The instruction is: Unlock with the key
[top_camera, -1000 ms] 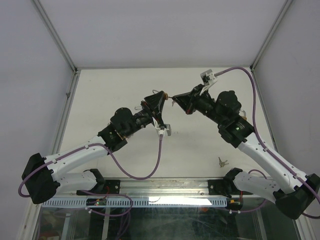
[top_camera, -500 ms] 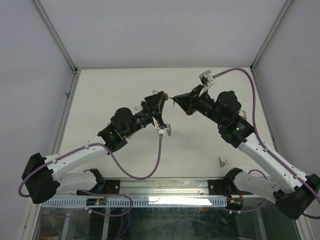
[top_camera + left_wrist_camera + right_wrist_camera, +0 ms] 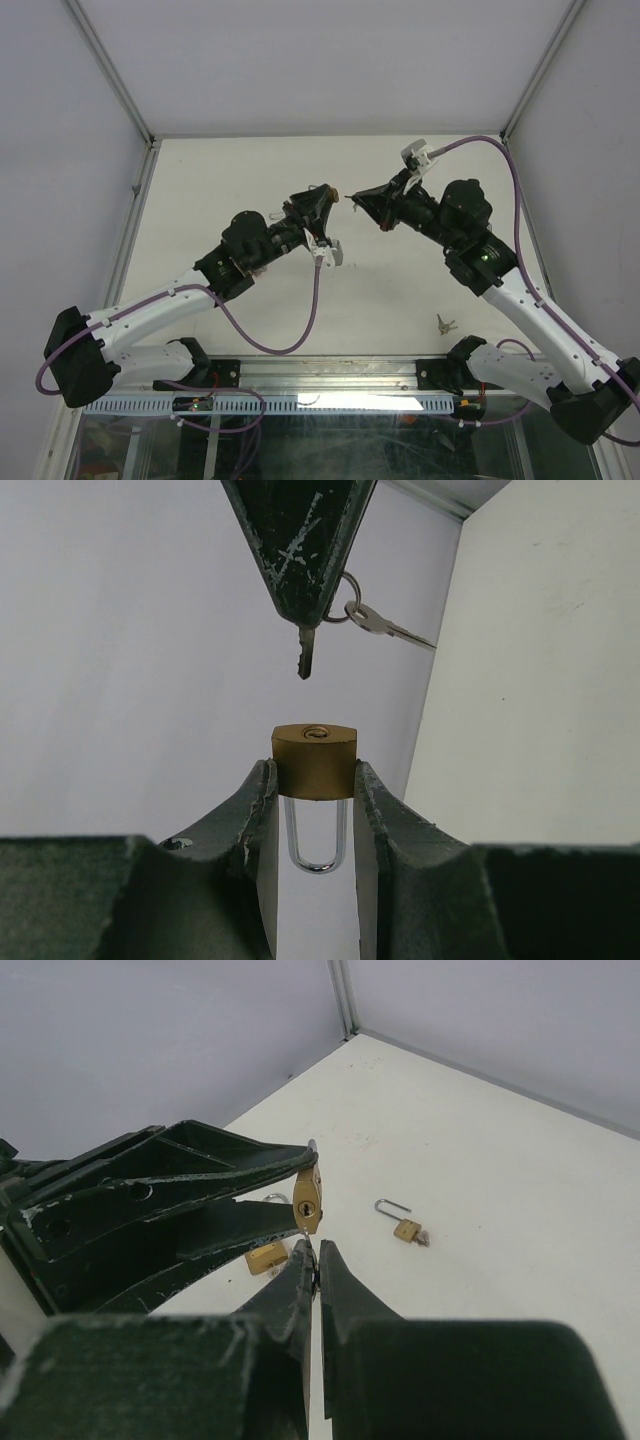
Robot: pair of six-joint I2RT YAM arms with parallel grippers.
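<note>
Since a sec ago your right gripper [image 3: 357, 199] has backed off slightly, still clenched on the key [image 3: 306, 652]. Key tip sits just short of the padlock [image 3: 313, 763] (keyhole facing it), w/ the left gripper [image 3: 322, 198] clamping the brass body.

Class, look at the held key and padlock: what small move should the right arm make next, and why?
Probably nudge the key sideways, then advance it: its tip faces the keyhole of the padlock but stands apart and seems slightly off-centre.
</note>
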